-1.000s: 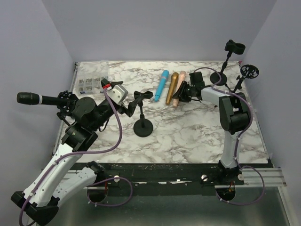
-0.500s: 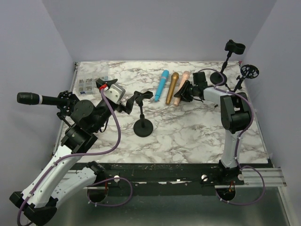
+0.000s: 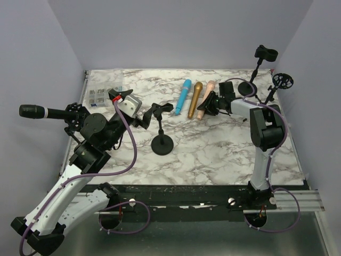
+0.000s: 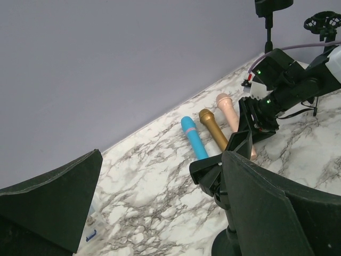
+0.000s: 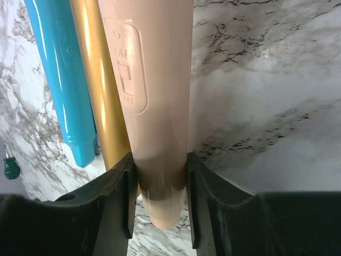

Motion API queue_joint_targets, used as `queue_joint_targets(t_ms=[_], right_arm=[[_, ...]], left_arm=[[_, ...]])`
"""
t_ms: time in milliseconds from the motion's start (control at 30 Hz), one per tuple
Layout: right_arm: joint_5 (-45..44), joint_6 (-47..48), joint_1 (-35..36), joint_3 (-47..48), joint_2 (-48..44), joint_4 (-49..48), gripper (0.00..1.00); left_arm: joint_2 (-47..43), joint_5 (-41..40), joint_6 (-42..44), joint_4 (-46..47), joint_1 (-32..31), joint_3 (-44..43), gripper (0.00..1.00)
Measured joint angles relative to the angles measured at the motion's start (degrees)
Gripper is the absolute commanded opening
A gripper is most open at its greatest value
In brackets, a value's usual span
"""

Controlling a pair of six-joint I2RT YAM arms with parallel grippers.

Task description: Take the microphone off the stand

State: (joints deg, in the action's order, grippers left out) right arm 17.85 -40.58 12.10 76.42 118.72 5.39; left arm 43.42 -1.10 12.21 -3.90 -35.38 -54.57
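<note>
Right gripper [image 5: 159, 194] clamped on pink microphone [image 5: 160, 96], which lies flat at 1 o'clock on the marble table [image 3: 224, 154], just beside the gold microphone [image 5: 101, 80] | left gripper [image 4: 154, 213] spread open, holding nothing, by the empty stand [image 3: 162, 145] | risk: pulling back before the right jaws open would likely drag the pink microphone and shove its neighbour.

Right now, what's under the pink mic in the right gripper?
Marble tabletop; the pink mic, shut in the right gripper, seems to lie on it beside the gold mic. The strip directly beneath is hidden by its body.
</note>
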Motion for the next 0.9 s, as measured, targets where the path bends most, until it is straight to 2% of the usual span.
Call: queue_joint_targets(t_ms=[567, 700, 900], right_arm=[[1.0, -0.5, -0.2, -0.9, -0.3, -2.0, 0.55], [1.0, -0.4, -0.2, -1.4, -0.6, -2.8, 0.61], [1.0, 1.4, -0.4, -3.6, -2.8, -4.0, 0.76]], left_arm=[[0.6, 0.0, 0.0, 0.0, 0.0, 0.0, 0.98], [0.7, 0.0, 0.0, 0.0, 0.0, 0.0, 0.99], [0.6, 0.0, 0.0, 0.1, 0.0, 0.0, 0.98]])
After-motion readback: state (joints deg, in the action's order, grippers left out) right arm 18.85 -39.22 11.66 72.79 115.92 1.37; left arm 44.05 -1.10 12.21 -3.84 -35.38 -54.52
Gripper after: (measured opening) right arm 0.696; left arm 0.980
